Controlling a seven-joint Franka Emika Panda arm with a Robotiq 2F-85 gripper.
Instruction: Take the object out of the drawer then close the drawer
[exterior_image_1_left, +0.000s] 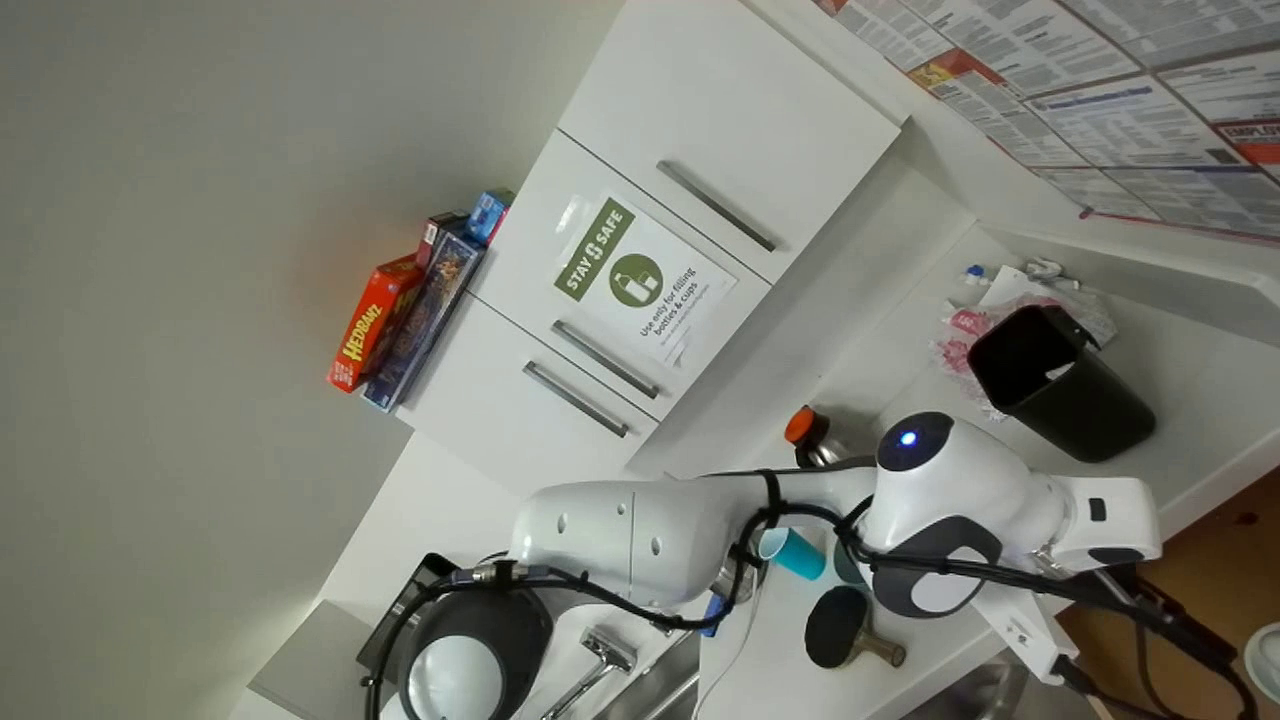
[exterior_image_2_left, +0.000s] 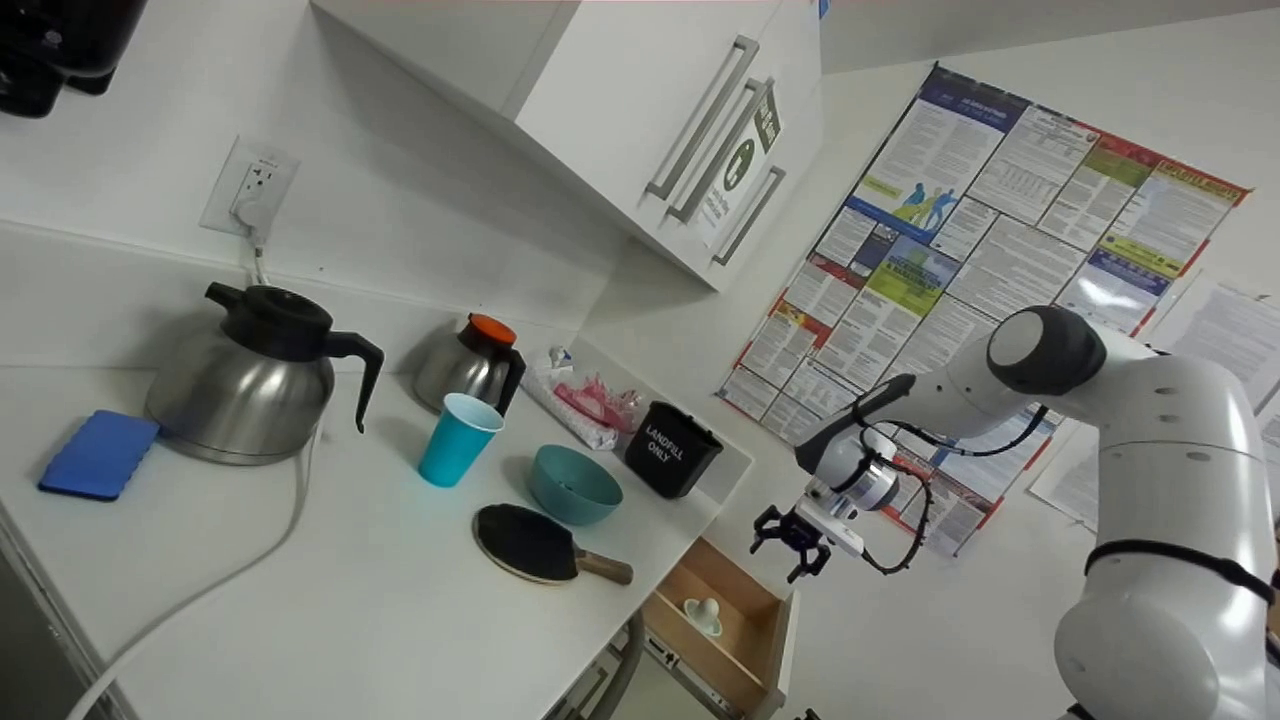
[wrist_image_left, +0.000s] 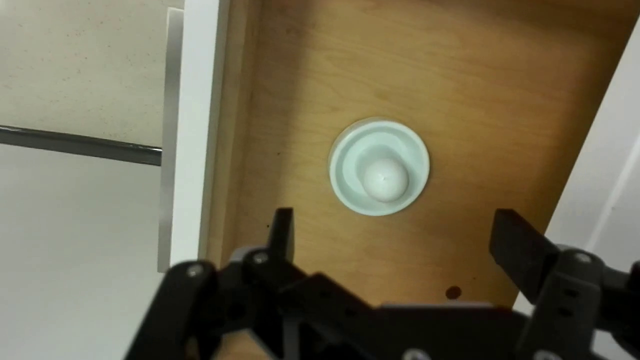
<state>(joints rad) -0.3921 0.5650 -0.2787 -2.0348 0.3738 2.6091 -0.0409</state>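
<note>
The drawer stands open, with a wooden inside and a white front, in an exterior view (exterior_image_2_left: 740, 590) and in the wrist view (wrist_image_left: 195, 125). A pale round dish-like object with a white rounded knob lies on its floor, in an exterior view (exterior_image_2_left: 703, 615) and in the wrist view (wrist_image_left: 384, 177). A white round thing (exterior_image_1_left: 1268, 655) at an exterior view's right edge looks like the same object. My gripper is open and empty above the drawer, in an exterior view (exterior_image_2_left: 775, 564) and in the wrist view (wrist_image_left: 394, 227). The object lies beyond the fingertips in the wrist view, apart from them.
The white counter (exterior_image_2_left: 400, 600) beside the drawer bears a black paddle (exterior_image_2_left: 525, 543), teal bowl (exterior_image_2_left: 575, 485), blue cup (exterior_image_2_left: 460, 440), black bin (exterior_image_2_left: 672, 450), steel jugs (exterior_image_2_left: 250, 390) and a blue sponge (exterior_image_2_left: 100, 455). A metal handle (wrist_image_left: 172, 140) runs along the drawer front.
</note>
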